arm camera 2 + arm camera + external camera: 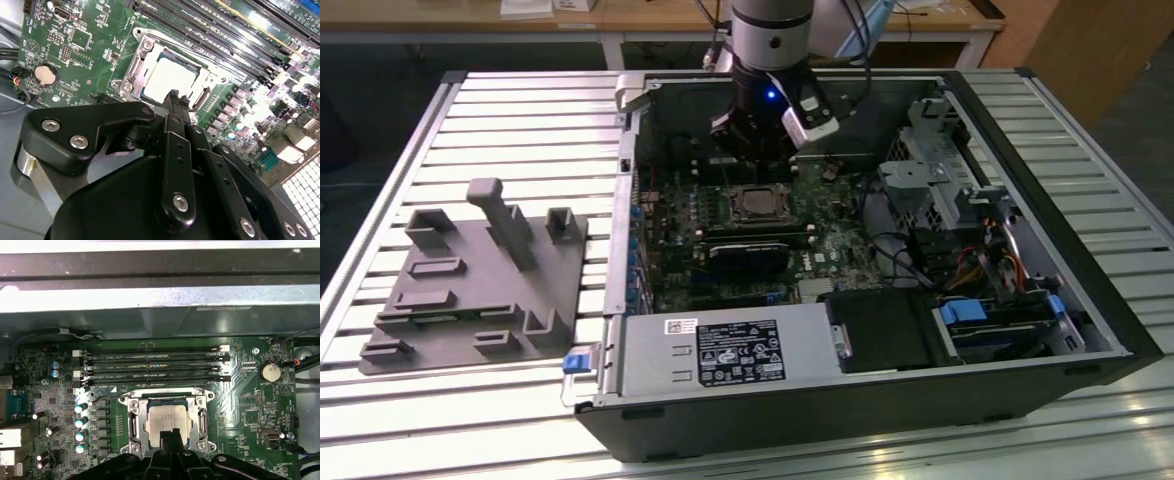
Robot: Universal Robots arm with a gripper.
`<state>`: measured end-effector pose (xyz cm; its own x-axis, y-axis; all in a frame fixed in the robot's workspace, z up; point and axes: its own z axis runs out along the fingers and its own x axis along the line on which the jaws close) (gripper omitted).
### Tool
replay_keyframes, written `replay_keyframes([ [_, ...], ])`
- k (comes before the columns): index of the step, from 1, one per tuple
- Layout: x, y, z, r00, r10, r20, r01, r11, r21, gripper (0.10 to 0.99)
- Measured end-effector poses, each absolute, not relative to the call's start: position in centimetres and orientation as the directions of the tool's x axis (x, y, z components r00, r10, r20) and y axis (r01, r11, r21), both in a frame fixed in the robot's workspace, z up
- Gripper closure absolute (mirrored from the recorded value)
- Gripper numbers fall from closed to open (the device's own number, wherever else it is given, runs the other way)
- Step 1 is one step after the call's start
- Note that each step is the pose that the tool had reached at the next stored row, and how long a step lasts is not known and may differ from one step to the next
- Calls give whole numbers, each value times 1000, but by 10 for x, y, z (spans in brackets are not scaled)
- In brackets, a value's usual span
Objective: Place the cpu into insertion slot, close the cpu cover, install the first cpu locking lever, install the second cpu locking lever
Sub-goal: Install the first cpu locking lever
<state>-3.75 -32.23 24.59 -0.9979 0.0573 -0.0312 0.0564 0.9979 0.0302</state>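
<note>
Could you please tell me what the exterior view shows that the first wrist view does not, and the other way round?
Exterior view: the whole open computer case, its white-labelled power supply, the black graphics card, the grey fixture plate on the slatted table, and the arm.
First wrist view: the four memory slots, the coin cell battery and a row of capacitors.
Shared: the cpu seated in the insertion slot, the cpu cover framing it, the green motherboard, and the gripper by the socket.

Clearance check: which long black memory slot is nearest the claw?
The long black memory slot bordering the silvery square cpu cover; the other three lie beyond.
</note>
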Motion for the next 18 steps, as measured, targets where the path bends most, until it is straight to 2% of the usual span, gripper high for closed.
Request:
replay_keyframes([
  [18,-91,-322,246,-998,57,-37,56,998,31,980],
])
